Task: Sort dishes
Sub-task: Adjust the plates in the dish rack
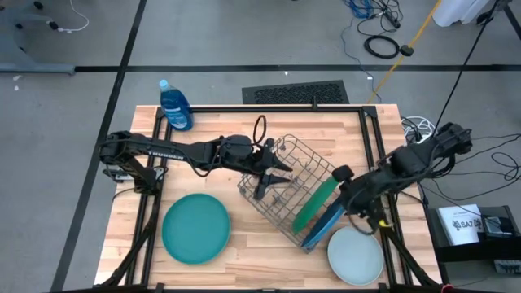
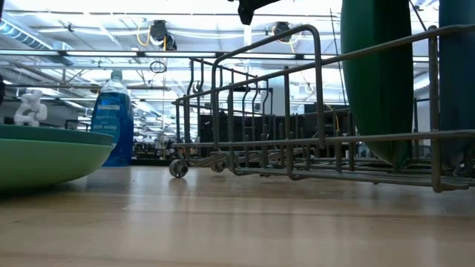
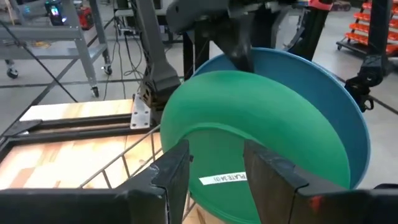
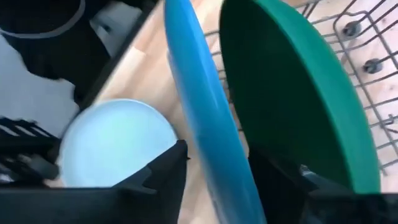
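- Nearest the low camera, at nine o'clock, the teal plate lies flat on the table.
- Right gripper straddles the blue plate's rim, fingers closing around it.
- Blue and green plate stand in the rack, at four o'clock.
- Left gripper hovers part-open, empty, over the rack.
- Pale plate lies at five o'clock.

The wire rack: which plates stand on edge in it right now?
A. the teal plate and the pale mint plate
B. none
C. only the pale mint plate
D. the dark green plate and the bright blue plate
D: the dark green plate and the bright blue plate stand side by side in the wire rack, while the teal plate and the pale mint plate lie flat on the table.
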You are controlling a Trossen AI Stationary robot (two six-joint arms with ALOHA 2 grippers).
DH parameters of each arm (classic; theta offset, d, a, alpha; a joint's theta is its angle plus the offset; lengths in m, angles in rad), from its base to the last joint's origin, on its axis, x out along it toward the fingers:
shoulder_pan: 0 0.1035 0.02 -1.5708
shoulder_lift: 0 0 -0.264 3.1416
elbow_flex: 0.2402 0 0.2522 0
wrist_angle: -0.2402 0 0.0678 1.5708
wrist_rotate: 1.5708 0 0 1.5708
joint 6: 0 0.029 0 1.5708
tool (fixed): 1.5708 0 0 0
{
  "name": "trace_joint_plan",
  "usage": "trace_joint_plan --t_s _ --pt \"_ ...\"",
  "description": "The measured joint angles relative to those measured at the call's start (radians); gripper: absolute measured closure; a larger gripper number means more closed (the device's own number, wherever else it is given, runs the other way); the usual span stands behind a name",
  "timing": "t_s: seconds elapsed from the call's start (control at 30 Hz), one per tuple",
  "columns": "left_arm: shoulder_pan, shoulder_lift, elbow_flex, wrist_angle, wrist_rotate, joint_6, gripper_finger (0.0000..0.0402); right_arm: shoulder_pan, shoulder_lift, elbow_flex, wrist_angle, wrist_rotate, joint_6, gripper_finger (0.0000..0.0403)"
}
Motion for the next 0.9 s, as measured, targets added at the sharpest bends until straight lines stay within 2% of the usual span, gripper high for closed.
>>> trace_joint_plan --t_s 0.13,0.3,0.53,0.73,0.9 --pt "-0.001 0.0 0.0 -0.001 0.0 -0.009 0.0252 0.014 0.049 0.0 -0.026 -0.025 -0.055 0.0292" --pt "-0.002 0.0 0.0 -0.002 0.001 -0.009 0.0252 0.019 0.041 0.004 -0.05 -0.067 -0.094 0.0384" --pt "-0.003 0.0 0.0 -0.002 0.003 -0.008 0.0252 0.017 0.008 0.149 -0.058 -0.018 -0.077 0.0391" --pt "-0.003 0.0 0.0 -0.003 -0.001 -0.008 0.0252 0.017 -0.004 0.316 -0.153 -0.032 -0.082 0.0391" --pt "-0.003 0.0 0.0 -0.095 -0.104 0.021 0.0252 0.027 -0.022 0.418 -0.156 -0.037 -0.074 0.0391"
